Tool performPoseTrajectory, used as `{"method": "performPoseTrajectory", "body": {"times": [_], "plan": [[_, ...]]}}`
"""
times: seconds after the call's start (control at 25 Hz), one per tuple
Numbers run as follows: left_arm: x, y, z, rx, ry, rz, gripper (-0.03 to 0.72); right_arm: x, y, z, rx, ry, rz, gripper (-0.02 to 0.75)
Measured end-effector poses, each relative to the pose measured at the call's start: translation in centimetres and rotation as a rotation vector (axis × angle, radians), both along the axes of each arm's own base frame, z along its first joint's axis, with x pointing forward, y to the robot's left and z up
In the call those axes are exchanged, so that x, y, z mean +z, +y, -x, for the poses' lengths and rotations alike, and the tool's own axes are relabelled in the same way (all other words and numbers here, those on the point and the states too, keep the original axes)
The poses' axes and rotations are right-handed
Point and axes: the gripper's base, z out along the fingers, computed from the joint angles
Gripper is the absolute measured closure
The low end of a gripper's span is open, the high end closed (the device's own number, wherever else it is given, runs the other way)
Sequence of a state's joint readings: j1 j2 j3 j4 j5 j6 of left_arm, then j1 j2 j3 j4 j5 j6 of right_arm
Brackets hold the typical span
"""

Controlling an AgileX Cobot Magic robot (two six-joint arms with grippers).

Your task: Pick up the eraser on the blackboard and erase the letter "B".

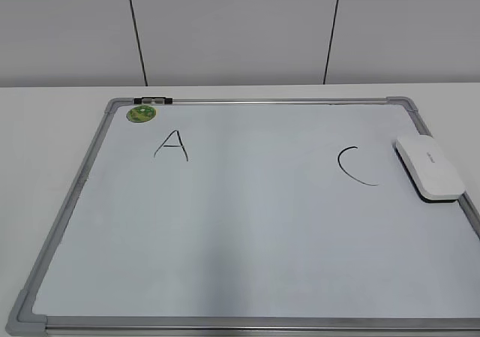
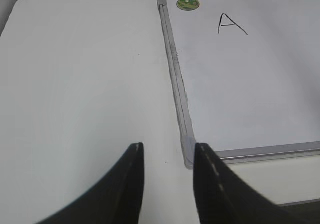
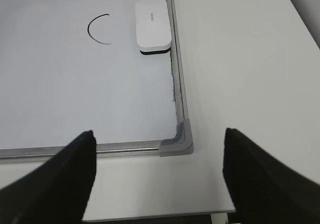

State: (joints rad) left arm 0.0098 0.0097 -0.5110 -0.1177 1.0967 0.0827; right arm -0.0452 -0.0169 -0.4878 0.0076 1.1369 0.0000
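We keep our right gripper (image 3: 159,171) wide apart and empty near the blackboard (image 3: 176,102) corner. Our left gripper (image 2: 169,176) has a narrow gap, holding nothing. The eraser (image 1: 427,166) lies at the board's right edge, beside "C" (image 1: 354,166); no "B" shows.

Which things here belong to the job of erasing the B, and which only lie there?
For the job:
- eraser, at the right edge of the blackboard
- no B shows between the other letters

Lying about:
- green magnet
- letter A
- letter C
- black clip on the top frame
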Motion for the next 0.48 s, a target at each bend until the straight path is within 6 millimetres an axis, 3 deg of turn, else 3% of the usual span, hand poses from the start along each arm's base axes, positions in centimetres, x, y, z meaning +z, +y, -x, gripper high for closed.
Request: {"method": "performPoseTrajectory", "body": {"times": [0.48], "plan": [[0.0, 0.0, 0.0, 0.0, 0.0, 0.0, 0.446, 0.0, 0.0, 0.0, 0.0, 0.0, 0.0, 0.151]]}}
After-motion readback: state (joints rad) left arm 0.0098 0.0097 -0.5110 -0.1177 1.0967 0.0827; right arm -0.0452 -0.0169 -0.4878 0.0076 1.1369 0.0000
